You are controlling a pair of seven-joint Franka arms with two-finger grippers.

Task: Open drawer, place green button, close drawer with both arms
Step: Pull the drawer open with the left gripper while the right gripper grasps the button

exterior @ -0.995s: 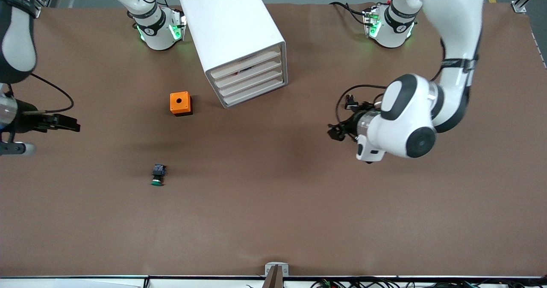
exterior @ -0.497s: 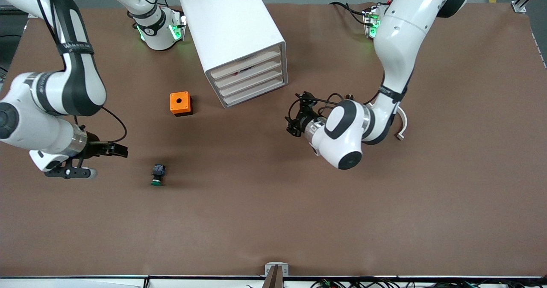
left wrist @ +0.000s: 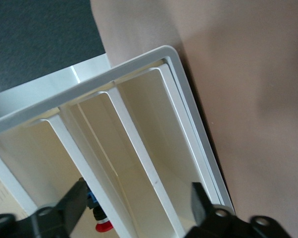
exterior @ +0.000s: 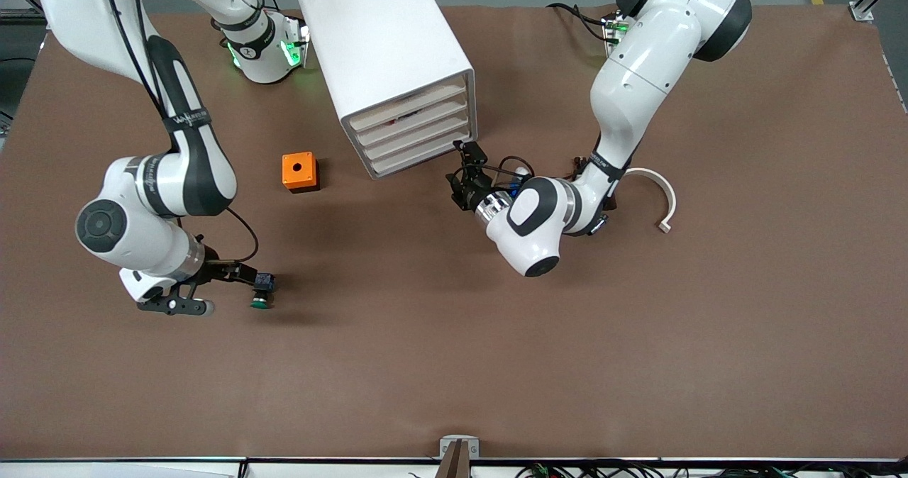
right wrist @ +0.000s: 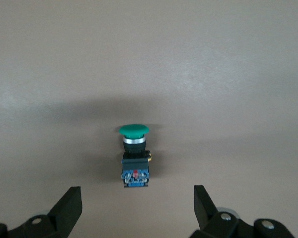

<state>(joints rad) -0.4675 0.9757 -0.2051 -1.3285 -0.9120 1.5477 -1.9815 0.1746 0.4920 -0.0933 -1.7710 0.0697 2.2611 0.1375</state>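
Both arms just swung in: left gripper (exterior: 462, 162) now at the cabinet's (exterior: 386, 59) still-shut drawer (exterior: 418, 144), right gripper (exterior: 245, 276) beside the button (exterior: 262, 291) lying nearer the camera than that cabinet on the tabletop. Both jaws open, so grabbing comes next.

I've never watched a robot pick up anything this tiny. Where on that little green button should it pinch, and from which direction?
Probably the black-and-blue body of the button, not the rounded green cap, which would likely slip. It lies on its side on the table, so coming down from above, one finger on each flat side, suits it. The right gripper is open and already lined up over it.
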